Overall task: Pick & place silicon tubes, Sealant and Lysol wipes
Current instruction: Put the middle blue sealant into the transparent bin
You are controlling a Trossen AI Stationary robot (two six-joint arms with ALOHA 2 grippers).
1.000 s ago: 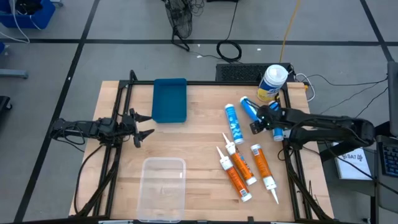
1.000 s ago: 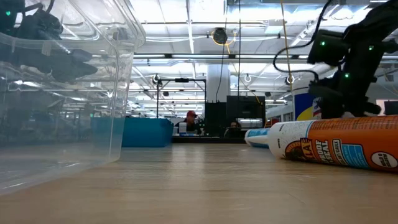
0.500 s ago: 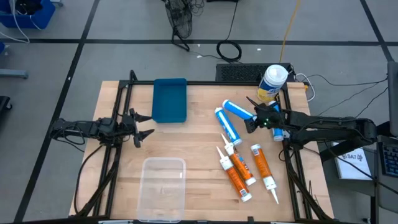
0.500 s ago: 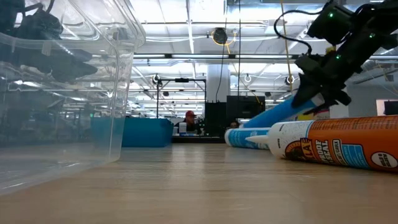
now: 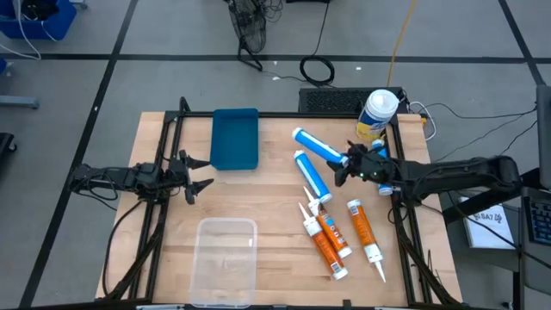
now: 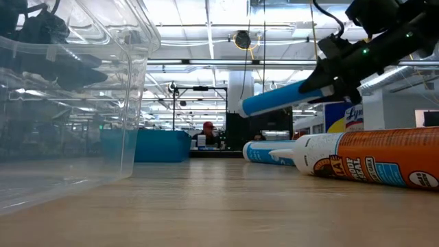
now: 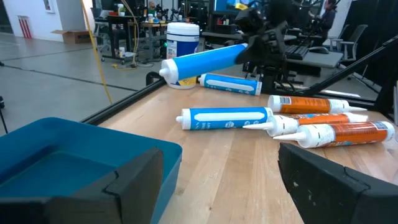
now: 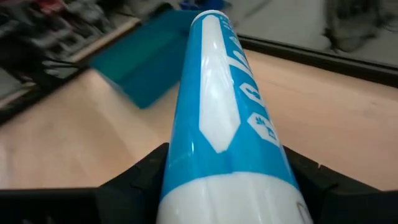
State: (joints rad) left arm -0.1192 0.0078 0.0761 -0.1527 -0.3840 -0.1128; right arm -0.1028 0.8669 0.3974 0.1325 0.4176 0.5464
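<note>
My right gripper (image 5: pixel 346 164) is shut on a blue tube (image 5: pixel 317 146), held above the table's far right part. A second blue tube (image 5: pixel 312 175) lies flat on the table beside it. A third blue tube (image 7: pixel 227 83) lies farther right, mostly hidden under my right arm in the high view. Three orange tubes (image 5: pixel 331 232) with white nozzles lie nearer the front. The Lysol wipes canister (image 5: pixel 377 114) stands upright at the far right corner. My left gripper (image 5: pixel 196 172) waits open at the left edge. My right gripper pinches the blue tube between its two fingers at the end toward the table's right (image 8: pixel 180 180). The fingers (image 8: pixel 140 177) come from the right, nearly level, and lie along the tube. The tube sticks out ahead, lifted clear of the table, its free end (image 6: pixel 247 107) slightly lower.
A blue tray (image 5: pixel 234 138) lies at the far middle of the table. A clear plastic container (image 5: pixel 225 254) sits at the front, left of the orange tubes. A black frame (image 5: pixel 405 215) runs along the right edge.
My right gripper has risen and swung toward the table's left and far side, tipping up from pointing down to nearly level. The held blue tube, whose free end was low by the table, is lifted clear. The blue tube lying beside it has shifted a little toward the left.
</note>
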